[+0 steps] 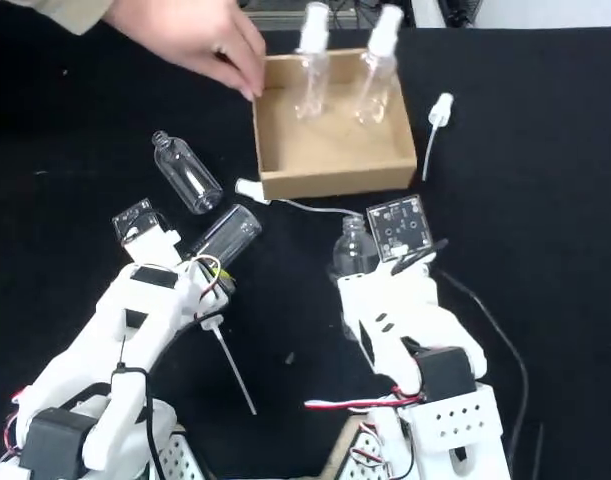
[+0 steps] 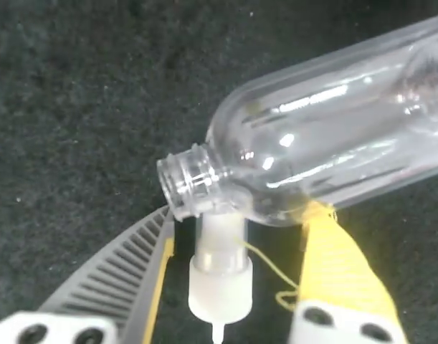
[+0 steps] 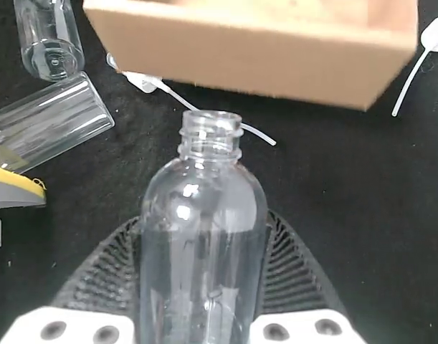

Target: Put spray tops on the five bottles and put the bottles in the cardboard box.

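Black cloth covers the table (image 1: pixel 545 250) under both arms. The right gripper (image 3: pixel 203 222) is clamped round the body of an open-necked bottle (image 3: pixel 204 215), whose uncapped neck points away from the wrist toward the cardboard box (image 1: pixel 330 180) just ahead. Inside the box, at its far wall, stand two capped bottles (image 1: pixel 311 70) (image 1: pixel 377 75), each upright with a spray top on. A corner spray top (image 1: pixel 250 188) lies on the cloth between this gripper and the box, touching the box's near left corner, its thin tube trailing along the front wall. A far spray top (image 1: pixel 440 108) lies ahead and to the right of the right gripper, just beside the box's right wall. The left gripper (image 2: pixel 236 222) has a white spray top (image 2: pixel 220 272) lodged in it, tube pointing back toward the arm, and a slanting bottle (image 2: pixel 312 158) lies across its tip, open neck just above that top; whether it is clamped on either one I cannot tell. A bare bottle (image 1: pixel 187 172) lies uncapped ahead of the left gripper, apart from it. A person's hand (image 1: pixel 190 35) rests its fingertips on the box's far left corner.
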Robot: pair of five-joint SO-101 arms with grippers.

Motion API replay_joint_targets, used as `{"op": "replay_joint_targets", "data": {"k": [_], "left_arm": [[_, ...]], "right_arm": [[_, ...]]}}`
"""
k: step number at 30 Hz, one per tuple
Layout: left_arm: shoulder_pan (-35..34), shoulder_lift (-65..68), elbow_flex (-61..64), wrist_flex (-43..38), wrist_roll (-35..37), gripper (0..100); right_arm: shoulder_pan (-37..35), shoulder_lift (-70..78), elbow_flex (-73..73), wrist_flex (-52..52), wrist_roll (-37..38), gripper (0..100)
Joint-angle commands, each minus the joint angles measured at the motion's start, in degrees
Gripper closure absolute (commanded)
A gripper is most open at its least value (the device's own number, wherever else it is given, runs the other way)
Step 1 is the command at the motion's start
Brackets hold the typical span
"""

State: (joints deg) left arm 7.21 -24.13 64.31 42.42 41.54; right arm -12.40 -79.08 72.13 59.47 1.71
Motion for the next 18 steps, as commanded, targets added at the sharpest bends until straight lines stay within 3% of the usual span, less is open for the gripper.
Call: {"op": "replay_joint_targets", "data": {"k": [1,11,18], "left_arm": [[0.66,-0.09,0.04,-0.7,0.0,74],[0.66,0.09,1.8,-0.7,-3.34,96],[0.31,-0.26,-0.84,0.35,-6.15,97]], "right_arm": [[1.23,-1.36,-5.05,-1.41,-0.26,98.8],[1.58,-1.36,-5.32,-1.41,-0.35,98.8],[4.75,-1.36,-5.41,-2.81,-0.35,98.8]]}}
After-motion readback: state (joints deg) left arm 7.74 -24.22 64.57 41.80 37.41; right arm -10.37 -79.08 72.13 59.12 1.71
